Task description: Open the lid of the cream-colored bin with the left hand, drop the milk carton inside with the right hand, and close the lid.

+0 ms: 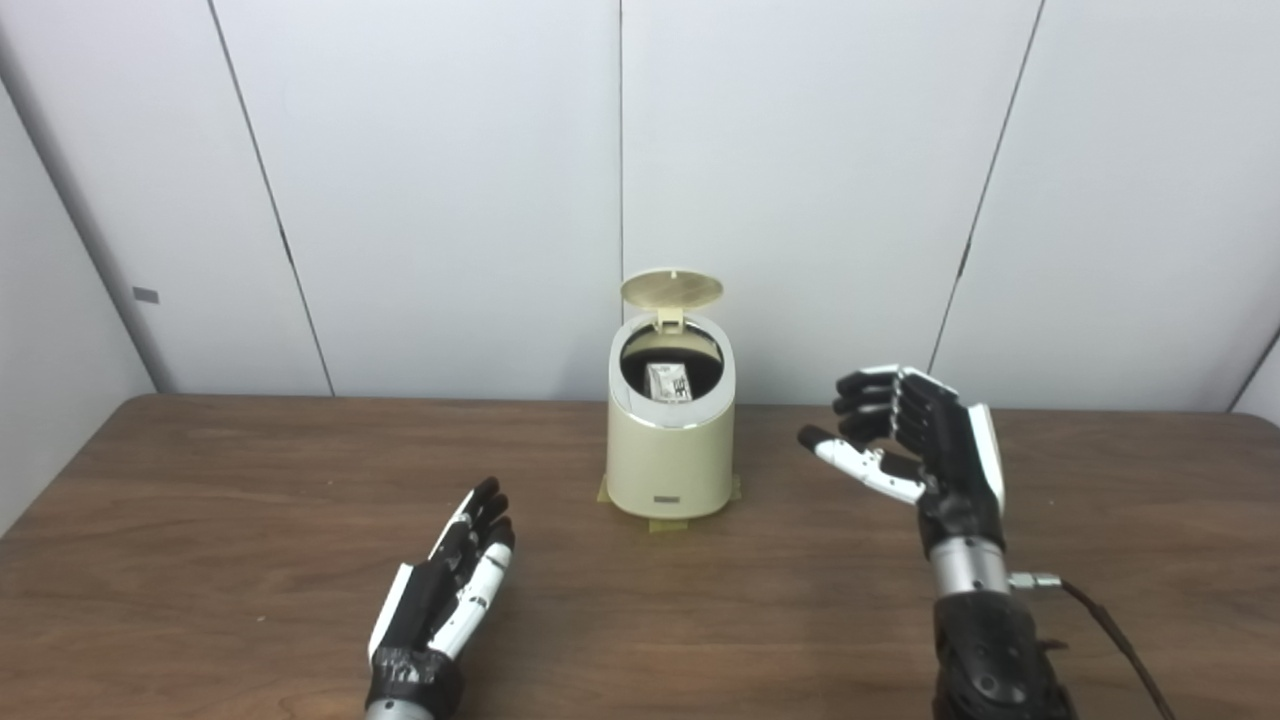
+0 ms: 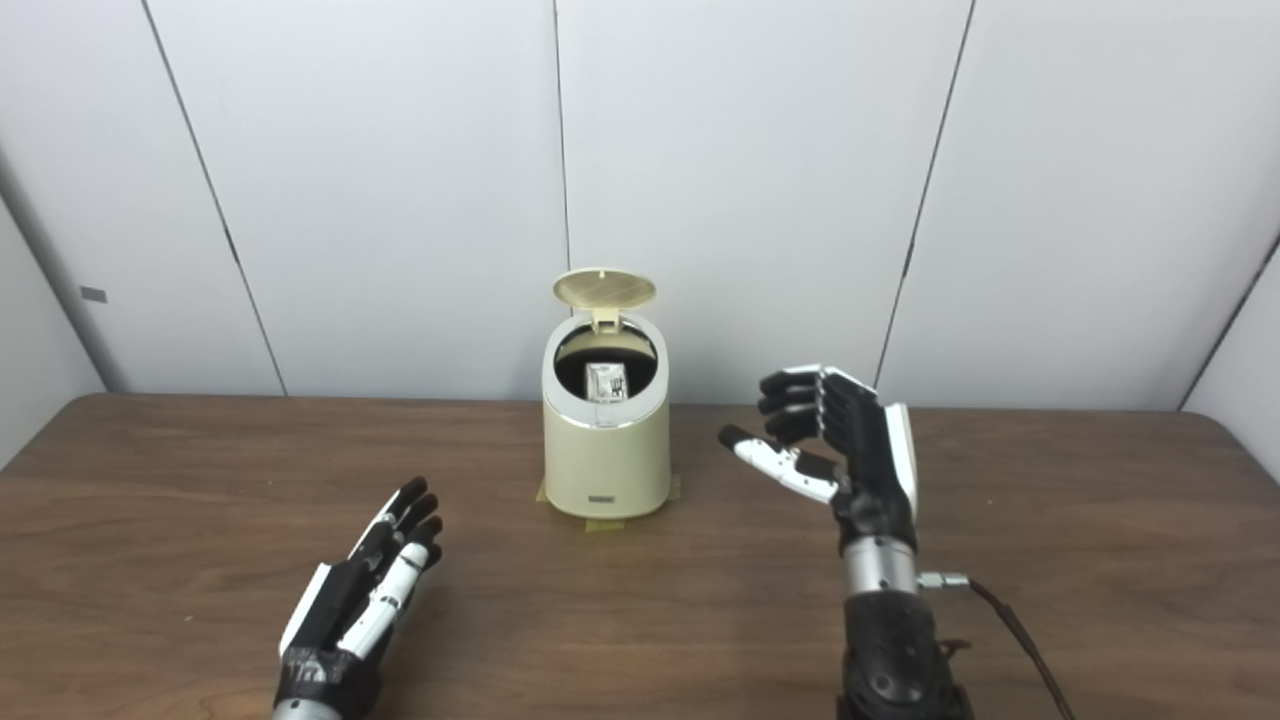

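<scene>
The cream-colored bin [image 1: 670,455] stands on the table near its far edge, with its round lid [image 1: 671,290] tipped up and open at the back. Inside the dark opening lies the milk carton [image 1: 667,381], its printed white face showing. My left hand [image 1: 447,585] hovers above the front of the table, left of the bin, fingers straight and apart, holding nothing. To the right of the bin my right hand [image 1: 915,440] is raised upright, fingers curled loosely and thumb out, with nothing in it.
The brown wooden table [image 1: 200,520] runs the full width of the view. White wall panels stand right behind the bin. A cable [image 1: 1110,630] trails from my right wrist toward the front right.
</scene>
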Controlling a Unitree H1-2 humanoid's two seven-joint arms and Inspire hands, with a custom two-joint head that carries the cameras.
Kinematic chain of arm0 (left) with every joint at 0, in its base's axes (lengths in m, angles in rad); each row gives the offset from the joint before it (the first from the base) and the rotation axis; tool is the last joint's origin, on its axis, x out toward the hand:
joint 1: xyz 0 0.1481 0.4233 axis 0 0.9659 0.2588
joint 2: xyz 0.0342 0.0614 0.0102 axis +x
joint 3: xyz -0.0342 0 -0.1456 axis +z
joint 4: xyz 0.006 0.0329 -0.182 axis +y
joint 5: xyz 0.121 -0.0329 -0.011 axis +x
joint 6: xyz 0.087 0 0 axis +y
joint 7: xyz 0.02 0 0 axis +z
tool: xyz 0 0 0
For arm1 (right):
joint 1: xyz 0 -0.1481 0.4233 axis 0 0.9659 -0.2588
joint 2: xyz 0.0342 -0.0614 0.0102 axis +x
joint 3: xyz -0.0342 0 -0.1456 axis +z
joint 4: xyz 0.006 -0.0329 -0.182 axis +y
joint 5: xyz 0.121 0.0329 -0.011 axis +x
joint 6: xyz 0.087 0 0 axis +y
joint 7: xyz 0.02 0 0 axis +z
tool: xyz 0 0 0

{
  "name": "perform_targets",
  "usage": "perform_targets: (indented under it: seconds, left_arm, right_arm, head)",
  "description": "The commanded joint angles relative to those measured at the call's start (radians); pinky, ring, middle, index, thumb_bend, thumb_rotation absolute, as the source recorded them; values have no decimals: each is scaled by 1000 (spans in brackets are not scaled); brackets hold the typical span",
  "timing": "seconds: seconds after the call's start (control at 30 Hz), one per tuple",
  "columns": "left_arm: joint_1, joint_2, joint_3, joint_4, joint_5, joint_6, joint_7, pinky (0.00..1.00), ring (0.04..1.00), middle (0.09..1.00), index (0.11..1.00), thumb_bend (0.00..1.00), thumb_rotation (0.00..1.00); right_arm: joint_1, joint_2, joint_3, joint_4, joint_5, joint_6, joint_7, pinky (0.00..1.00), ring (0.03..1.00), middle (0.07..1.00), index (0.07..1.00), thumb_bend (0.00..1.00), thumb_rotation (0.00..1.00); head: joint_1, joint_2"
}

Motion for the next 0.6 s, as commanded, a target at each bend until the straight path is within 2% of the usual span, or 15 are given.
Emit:
perform_targets:
  seconds: [0.0, 0.03, 0.1, 0.17, 0.23, 0.33, 0.37, 0.47, 0.57]
  left_arm:
    - [-76, -3, 22, -10, -46, 5, 3, 968, 966, 976, 973, 295, 553]
    - [-97, -2, 34, -3, -60, 18, 6, 970, 966, 981, 976, 322, 606]
    - [-141, -3, 58, 10, -72, 41, 24, 964, 962, 980, 971, 340, 643]
    - [-187, -5, 80, 23, -78, 62, 46, 945, 941, 954, 952, 329, 692]
    - [-243, 4, 100, 40, -87, 85, 57, 948, 939, 948, 949, 318, 747]
    - [-332, 32, 115, 80, -92, 101, 53, 933, 930, 940, 942, 374, 747]
    - [-357, 43, 114, 95, -89, 103, 47, 927, 928, 937, 944, 378, 749]
    - [-435, 83, 107, 155, -93, 99, 15, 928, 927, 935, 951, 392, 800]
    - [-512, 108, 100, 219, -100, 96, -2, 909, 920, 926, 938, 390, 795]
  right_arm:
    - [14, 19, -26, -73, 121, 50, 52, 472, 519, 488, 507, 519, 8]
    - [35, 18, -32, -86, 149, 59, 66, 510, 573, 577, 501, 507, 94]
    - [73, 15, -36, -97, 180, 56, 84, 541, 608, 630, 498, 500, 138]
    - [107, 14, -38, -103, 208, 46, 97, 613, 674, 697, 498, 499, 154]
    - [140, 8, -40, -110, 240, 45, 118, 694, 748, 763, 710, 522, 391]
    - [182, -4, -42, -112, 283, 38, 150, 807, 845, 846, 826, 548, 645]
    - [194, -9, -41, -112, 290, 32, 159, 830, 862, 859, 847, 557, 688]
    - [230, -24, -27, -113, 286, 5, 182, 848, 889, 880, 876, 570, 740]
    - [252, -25, -16, -107, 267, -31, 179, 806, 881, 874, 876, 534, 659]
  head:
    - [0, 2]
    - [1, 0]
    - [1, -2]
    - [0, -3]
    - [0, -4]
    - [5, -5]
    - [6, -7]
    - [11, -10]
    - [18, -11]
